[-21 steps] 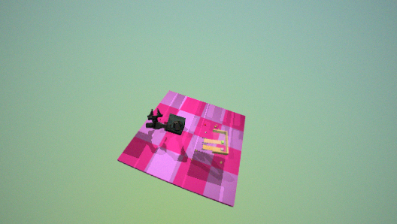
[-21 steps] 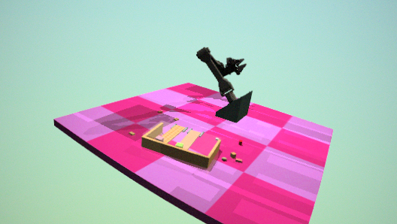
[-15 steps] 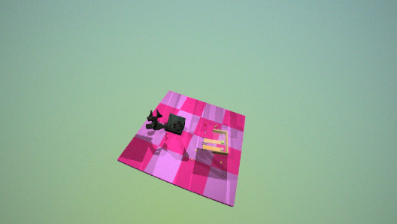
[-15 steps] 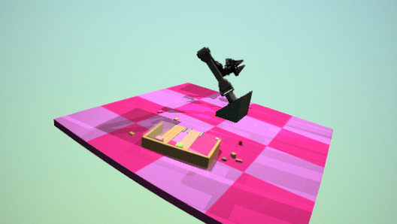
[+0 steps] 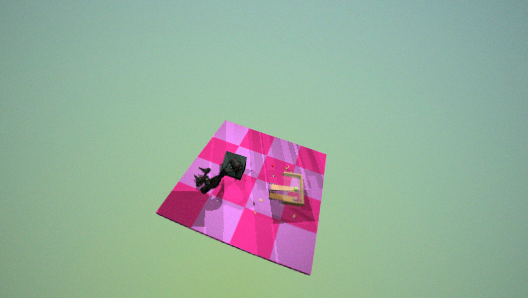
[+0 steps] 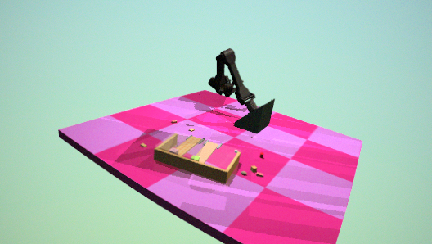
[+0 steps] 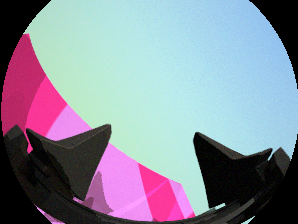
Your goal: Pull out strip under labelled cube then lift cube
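Note:
A wooden three-sided frame [image 5: 302, 190] [image 6: 192, 164] stands on the checkered board. Two pale wooden strips lie in it: one strip [image 5: 281, 188] [image 6: 208, 151], the other strip [image 5: 281, 198] [image 6: 189, 144]. A green cube [image 5: 296, 189] [image 6: 195, 158] is near the inner end of the first. A greyish-pink cube [image 5: 295, 199] [image 6: 173, 151] is near the inner end of the second. Labels and exact contact are too small to tell. My gripper [image 5: 200, 175] [image 6: 221, 87] [image 7: 153, 133] is open and empty, raised over the board on the base's other side from the frame.
The dark arm base [image 5: 241, 173] [image 6: 262, 123] stands on the board. A red bit [image 5: 273, 165] [image 6: 262, 155], a tan block [image 6: 254, 168] and a grey pebble [image 6: 244, 173] lie beside the frame. Small tan bits [image 5: 260, 200] [image 6: 191, 129] [image 6: 143, 145] lie around it.

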`<state>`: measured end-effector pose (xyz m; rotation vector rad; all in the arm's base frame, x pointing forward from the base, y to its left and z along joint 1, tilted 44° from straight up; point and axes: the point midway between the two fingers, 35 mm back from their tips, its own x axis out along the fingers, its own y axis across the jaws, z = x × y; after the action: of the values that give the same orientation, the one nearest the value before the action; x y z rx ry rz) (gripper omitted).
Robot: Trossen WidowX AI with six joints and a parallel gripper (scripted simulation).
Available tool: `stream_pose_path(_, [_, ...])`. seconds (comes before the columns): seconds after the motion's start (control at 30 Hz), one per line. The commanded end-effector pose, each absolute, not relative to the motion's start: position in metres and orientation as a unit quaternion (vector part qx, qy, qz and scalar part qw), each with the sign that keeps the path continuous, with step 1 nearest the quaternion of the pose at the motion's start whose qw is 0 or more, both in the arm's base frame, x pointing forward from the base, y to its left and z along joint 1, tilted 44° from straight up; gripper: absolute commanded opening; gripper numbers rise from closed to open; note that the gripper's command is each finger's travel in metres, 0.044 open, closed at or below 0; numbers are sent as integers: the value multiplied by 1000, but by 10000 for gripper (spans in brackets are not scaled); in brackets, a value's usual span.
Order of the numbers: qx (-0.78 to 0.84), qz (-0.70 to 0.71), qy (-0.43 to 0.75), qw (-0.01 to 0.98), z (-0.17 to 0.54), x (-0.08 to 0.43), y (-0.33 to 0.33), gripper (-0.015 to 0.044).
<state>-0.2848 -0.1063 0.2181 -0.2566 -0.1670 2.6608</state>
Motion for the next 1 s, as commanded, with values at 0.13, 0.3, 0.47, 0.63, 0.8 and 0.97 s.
stream_pose_path(0.13, [-97, 994, -42, -5, 227, -233, -214, 400])
stream_pose_path(0.3, [-100, 983, -37, -148, 231, -181, -267, 400])
stream_pose_path(0.47, [-100, 953, -24, -284, 237, -107, -308, 400])
stream_pose_path(0.63, [-104, 911, -19, -400, 238, -34, -328, 400])
stream_pose_path(0.8, [-98, 851, -52, -513, 223, 47, -329, 400])
stream_pose_path(0.97, [-62, 780, -122, -610, 202, 123, -310, 400])
